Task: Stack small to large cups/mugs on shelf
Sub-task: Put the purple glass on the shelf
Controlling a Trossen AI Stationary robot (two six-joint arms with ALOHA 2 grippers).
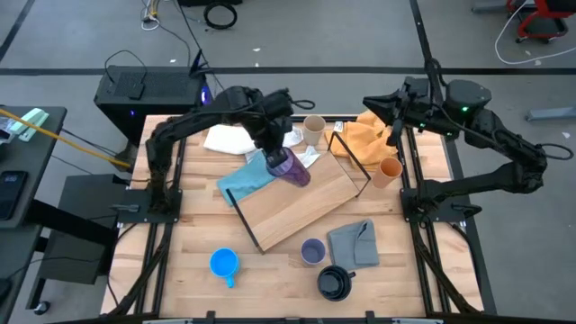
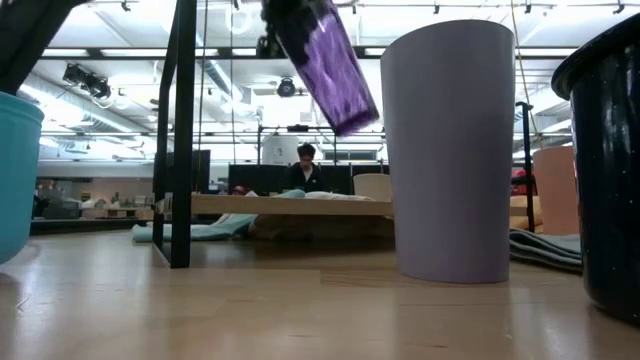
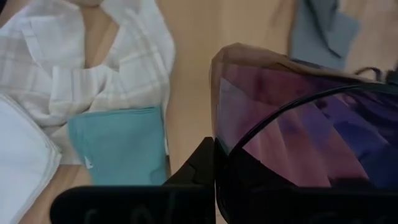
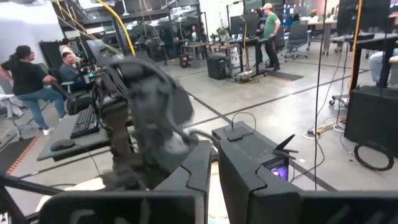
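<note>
My left gripper (image 1: 277, 153) is shut on the dark purple tumbler (image 1: 293, 169), which hangs tilted in the air above the far left part of the shelf board (image 1: 301, 205); it also shows in the low view (image 2: 330, 65). The beige cup (image 1: 313, 129) stands beyond the shelf and the orange cup (image 1: 389, 169) to its right. The lavender cup (image 1: 312, 251), black mug (image 1: 335, 282) and bright blue mug (image 1: 224, 263) stand on the table near the front. My right gripper (image 1: 371, 102) is shut and empty, raised over the far right. My left gripper holds the tumbler at its upper end (image 3: 227, 146), coming from above. One finger (image 3: 196, 168) lies against the outer wall; the other is inside the tumbler's mouth. The tumbler is lifted clear and tilted, its lower end (image 2: 352, 118) slanting down below the fingers.
A teal cloth (image 1: 241, 180) and a white cloth (image 1: 229, 139) lie left of the shelf, an orange cloth (image 1: 367, 135) at the far right, a grey cloth (image 1: 354, 241) beside the lavender cup. The shelf's black frame rods (image 1: 355, 162) stand up at its ends.
</note>
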